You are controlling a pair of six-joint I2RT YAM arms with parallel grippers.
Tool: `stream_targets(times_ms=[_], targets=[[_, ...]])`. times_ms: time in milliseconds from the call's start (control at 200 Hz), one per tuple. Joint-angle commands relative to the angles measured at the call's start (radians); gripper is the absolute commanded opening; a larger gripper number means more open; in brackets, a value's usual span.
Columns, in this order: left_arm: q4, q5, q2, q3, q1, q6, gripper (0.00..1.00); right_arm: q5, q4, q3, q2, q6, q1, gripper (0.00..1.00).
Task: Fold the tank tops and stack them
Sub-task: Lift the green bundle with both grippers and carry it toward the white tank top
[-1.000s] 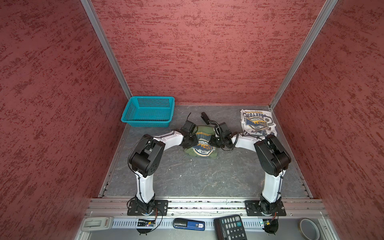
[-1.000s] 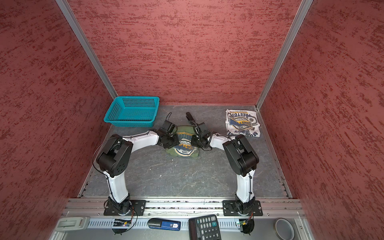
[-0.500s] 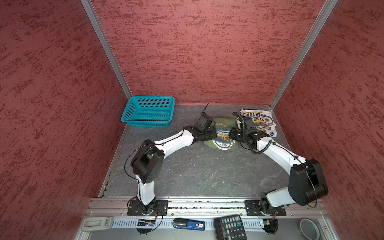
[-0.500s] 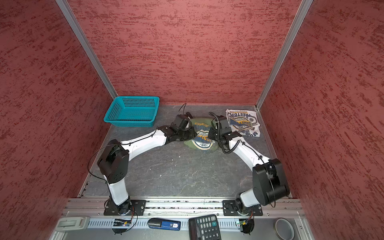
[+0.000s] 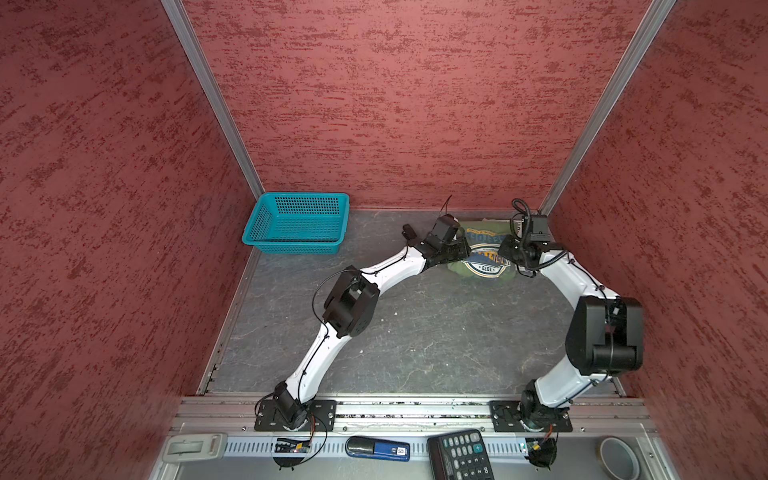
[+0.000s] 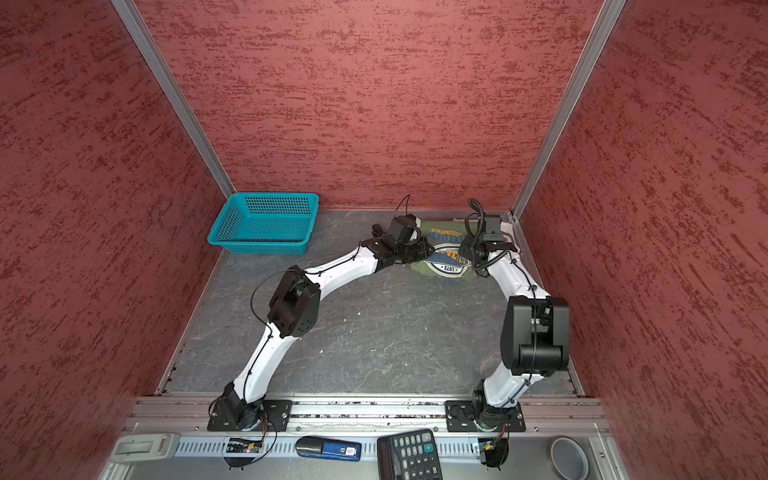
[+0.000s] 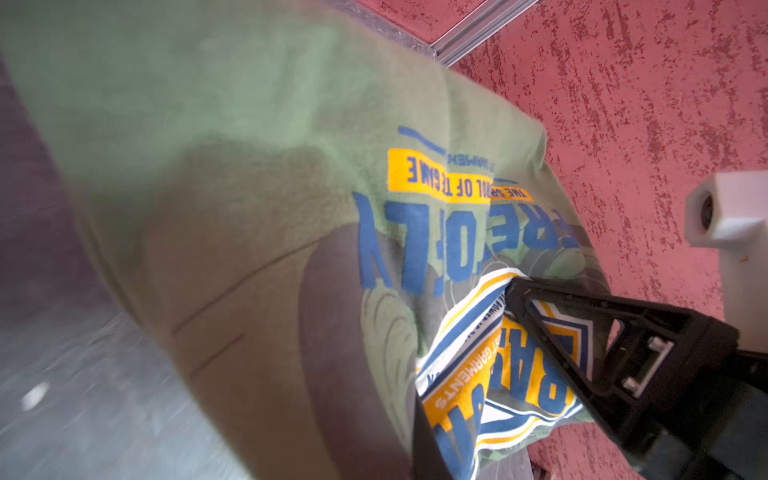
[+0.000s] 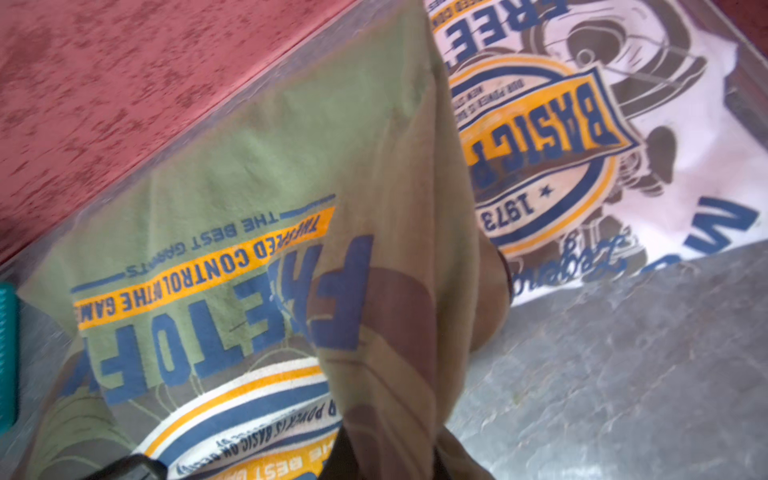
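Two tank tops are at the far right corner of the grey tabletop [image 5: 415,332], near the red walls. The green tank top [image 5: 484,262] is between the two arms, with its round blue-and-yellow emblem facing up in both top views. The left end effector [image 5: 461,250] is at its left edge and the right end effector [image 5: 508,254] is at its right edge. In the left wrist view the black fingers [image 7: 521,295] of the left end effector are pressed on a bunch of the green cloth at the emblem, and the rest of the cloth is stretched away from them. In the right wrist view only a dark bit of the right end effector shows at the frame edge, and the green cloth is gathered into it, so it pinches this tank top too. The white tank top [image 8: 673,124] lies flat on the tabletop behind the green one, emblem up, and the green cloth covers one side of it; I cannot tell if the two touch. A teal plastic basket [image 5: 291,248] stands at the far left corner, well apart from the tank tops. On the metal ledge in front of the arm bases are a calculator [image 5: 459,457] and a roll of tape [image 5: 619,459].
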State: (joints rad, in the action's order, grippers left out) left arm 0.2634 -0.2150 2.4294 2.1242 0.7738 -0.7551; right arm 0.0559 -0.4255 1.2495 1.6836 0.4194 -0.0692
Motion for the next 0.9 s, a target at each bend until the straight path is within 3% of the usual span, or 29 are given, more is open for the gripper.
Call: stream_targets(times_ms=[0,140,326,556,892], targets=[[0.061,-0.015,0.075,0.123,-0.007,-0.006,0.0,-0.087,-0.003,0.082,0.091,-0.032,-0.046,0.0],[0.124,-0.025,0.168,0.228,-0.007,-0.021,0.0,-0.056,-0.029,0.094,0.204,-0.006,-0.072,0.0],[0.167,-0.016,0.159,0.164,-0.007,-0.031,0.0,-0.021,-0.071,0.093,0.311,0.021,-0.075,0.0],[0.128,0.027,-0.01,-0.126,-0.007,-0.036,0.0,0.062,-0.067,0.024,0.306,0.041,-0.04,0.0],[-0.042,0.094,-0.401,-0.688,0.053,-0.04,0.0,0.095,0.001,-0.304,0.053,0.06,0.072,0.0]])
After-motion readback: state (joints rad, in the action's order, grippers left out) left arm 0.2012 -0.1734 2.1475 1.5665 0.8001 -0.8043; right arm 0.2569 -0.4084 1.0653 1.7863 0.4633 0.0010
